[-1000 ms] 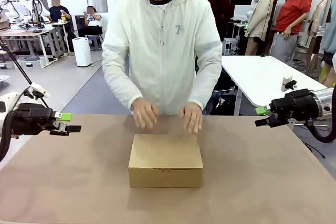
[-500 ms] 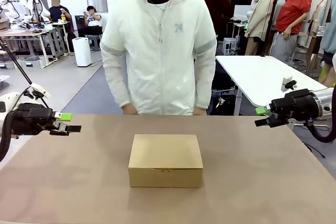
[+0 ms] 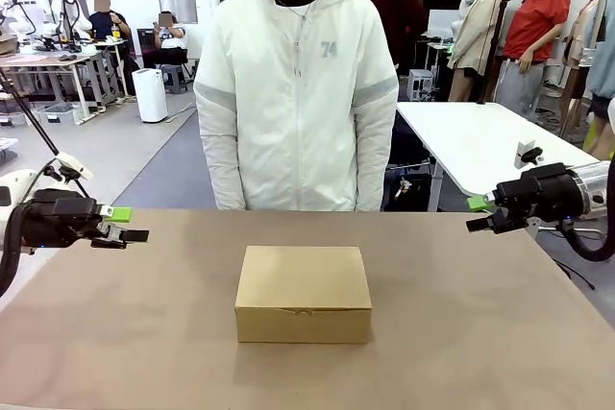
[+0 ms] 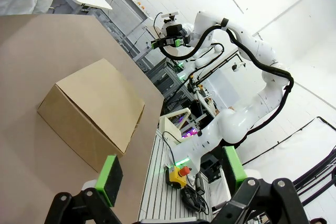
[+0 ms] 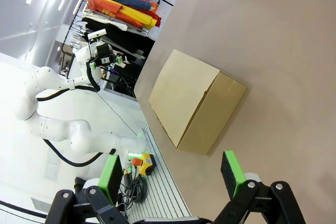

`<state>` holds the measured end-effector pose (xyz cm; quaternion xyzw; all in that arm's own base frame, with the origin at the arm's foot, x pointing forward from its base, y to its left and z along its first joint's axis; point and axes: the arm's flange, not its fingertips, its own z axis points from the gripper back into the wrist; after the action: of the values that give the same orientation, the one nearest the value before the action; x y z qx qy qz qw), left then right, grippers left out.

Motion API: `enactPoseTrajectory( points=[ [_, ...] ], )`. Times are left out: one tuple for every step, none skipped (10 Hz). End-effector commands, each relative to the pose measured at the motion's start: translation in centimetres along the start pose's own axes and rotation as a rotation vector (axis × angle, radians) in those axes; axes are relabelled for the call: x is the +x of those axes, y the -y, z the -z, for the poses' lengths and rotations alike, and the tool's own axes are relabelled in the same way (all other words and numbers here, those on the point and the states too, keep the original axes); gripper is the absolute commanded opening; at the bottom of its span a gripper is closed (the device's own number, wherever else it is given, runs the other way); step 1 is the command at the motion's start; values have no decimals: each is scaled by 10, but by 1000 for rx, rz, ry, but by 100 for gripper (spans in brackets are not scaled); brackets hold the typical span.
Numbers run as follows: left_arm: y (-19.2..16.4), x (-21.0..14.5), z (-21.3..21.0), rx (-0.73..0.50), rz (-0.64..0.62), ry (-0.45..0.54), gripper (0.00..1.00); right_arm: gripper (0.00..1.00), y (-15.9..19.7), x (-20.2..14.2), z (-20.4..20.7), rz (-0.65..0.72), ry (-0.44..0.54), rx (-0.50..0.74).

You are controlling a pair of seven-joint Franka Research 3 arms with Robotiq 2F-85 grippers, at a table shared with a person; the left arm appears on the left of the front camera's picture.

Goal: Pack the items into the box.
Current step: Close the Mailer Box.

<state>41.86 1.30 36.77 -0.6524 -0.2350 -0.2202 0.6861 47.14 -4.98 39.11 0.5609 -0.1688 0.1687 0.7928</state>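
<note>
On table (image 3: 500,333): one closed box (image 3: 304,293)

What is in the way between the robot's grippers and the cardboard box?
Nothing visible. The closed cardboard box sits alone in the middle of the table. The left gripper hangs off to one side and the right gripper to the other, both with jaws open, with bare tabletop between each and the box.

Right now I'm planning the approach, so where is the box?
In the front view the closed box sits mid-table, between the left gripper and right gripper, before the person.
</note>
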Motion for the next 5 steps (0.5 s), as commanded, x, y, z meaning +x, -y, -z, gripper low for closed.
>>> enactPoseTrajectory(
  points=[
    [2,-1,1,3,13,14,100,100,-5,0,-2,-4,-15,2],
    [2,-1,1,3,13,14,100,100,-5,0,-2,-4,-15,2],
    [2,-1,1,3,13,14,100,100,-5,0,-2,-4,-15,2],
    [2,-1,1,3,13,14,100,100,-5,0,-2,-4,-15,2],
    [2,-1,1,3,13,14,100,100,-5,0,-2,-4,-15,2]
  ],
)
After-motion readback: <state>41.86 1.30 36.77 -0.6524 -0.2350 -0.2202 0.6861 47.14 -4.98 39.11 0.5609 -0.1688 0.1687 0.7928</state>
